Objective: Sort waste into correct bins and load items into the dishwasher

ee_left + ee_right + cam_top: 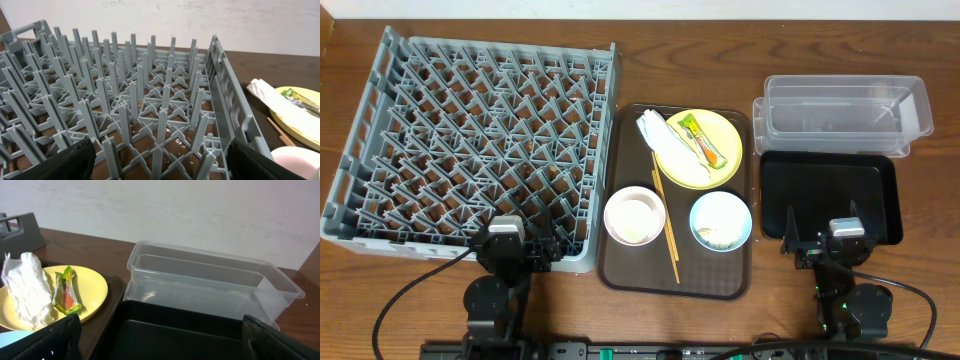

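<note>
**A:** Overhead first. Layout?

**B:** Grey dish rack (470, 130) is on the left of the desk (720, 60), with the brown serving tray (715, 275) just beside it on the right. At the back of that tray is the yellow plate (725, 135), with the napkin (665, 138) and wrapper (705, 142) lying on it. The white bowl (635, 216) is front-left and the light-blue bowl (721, 220) front-right, with beige scraps (720, 237) in the blue one. The chopsticks (665, 225) run front to back between the bowls, close against the white one. The clear tub (845, 110) is back-right, and the black tray (830, 190) is directly in front of it.

**A:** Arms?

**B:** My left gripper (515, 240) is at the rack's near edge. My right gripper (838, 232) is at the black tray's near edge.

**A:** Left wrist?

**B:** My fingers (55, 162) sit in the two lower corners, spread wide and pinching nothing. Only rack pegs show between them. Past the rack's right wall I see the napkin, the plate edge and wrapper, and two chopsticks. The white bowl's rim is in the bottom-right corner.

**A:** Right wrist?

**B:** Those fingers (50, 340) are also spread wide, with nothing held. The black tray's floor lies between them and the clear tub is right behind it. The plate is to the left, with the napkin on its left part and the wrapper just to the napkin's right. A sliver of the blue bowl shows bottom-left, and a rack corner top-left.
</note>
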